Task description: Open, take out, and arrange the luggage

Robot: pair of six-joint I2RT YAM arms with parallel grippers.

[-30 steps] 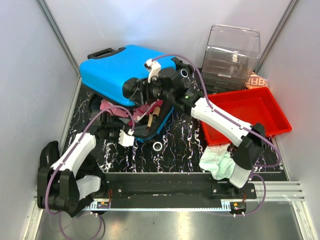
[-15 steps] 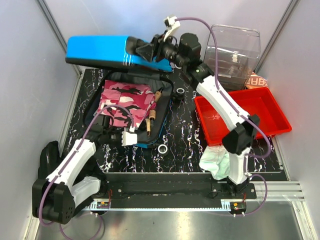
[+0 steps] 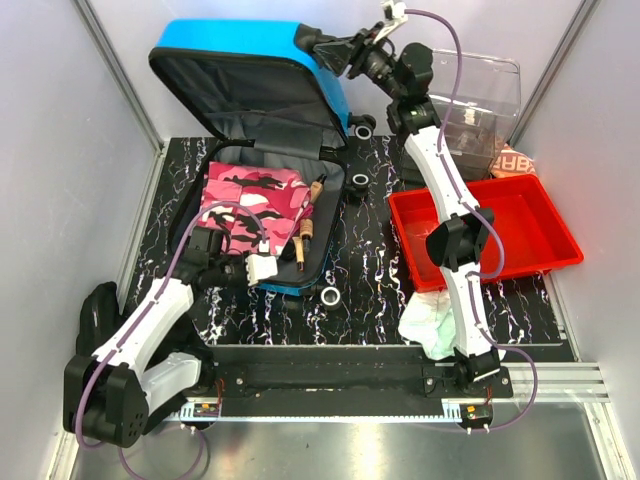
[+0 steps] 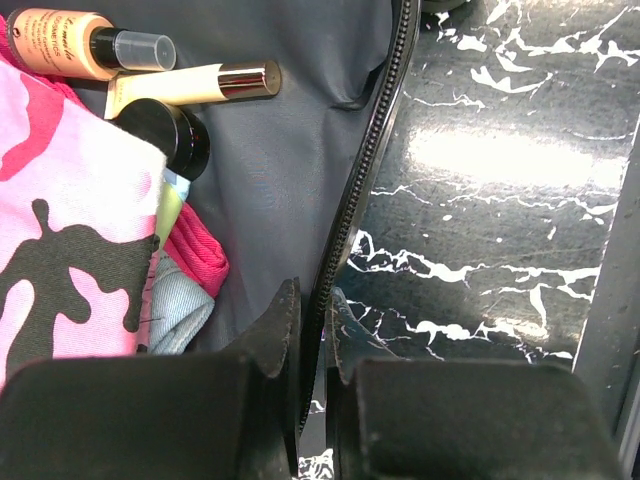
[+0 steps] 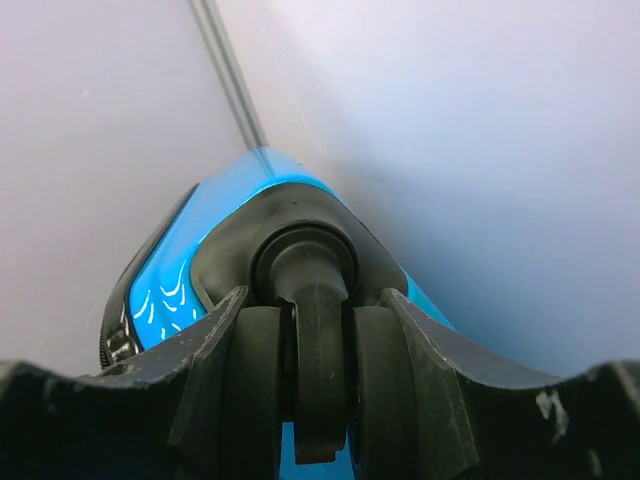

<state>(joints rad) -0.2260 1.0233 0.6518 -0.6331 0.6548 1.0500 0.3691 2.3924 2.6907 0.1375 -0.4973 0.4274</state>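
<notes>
Nearest the arm bases, the left gripper (image 4: 312, 322) has its jaws almost together, pinching the black zipper rim of the blue hard-shell suitcase (image 3: 262, 45) at its near edge. The suitcase lies open on the black, white-veined marble-pattern table (image 3: 375, 275), toward the left. Its base is flat and its lid stands raised at the far side.

The base is lined in soft dark grey fabric. It holds a folded pink camouflage cloth (image 3: 250, 205), a peach makeup bottle (image 4: 60, 40), a cream tube with a metallic cap (image 4: 185, 85) and a round black jar (image 4: 165, 130).

At the lid's far top corner, the right gripper (image 5: 312, 320) has its jaws closed on a black caster wheel.

The shell looks rigid, smooth and probably slippery, and bulky rather than heavy. The rim, wheels or handle likely give the surest hold. The loose contents look light. The cloth is limp, and the bottles could roll.

To the right are a glossy red plastic tray (image 3: 555, 255) and a clear drawer box (image 3: 470, 95).
</notes>
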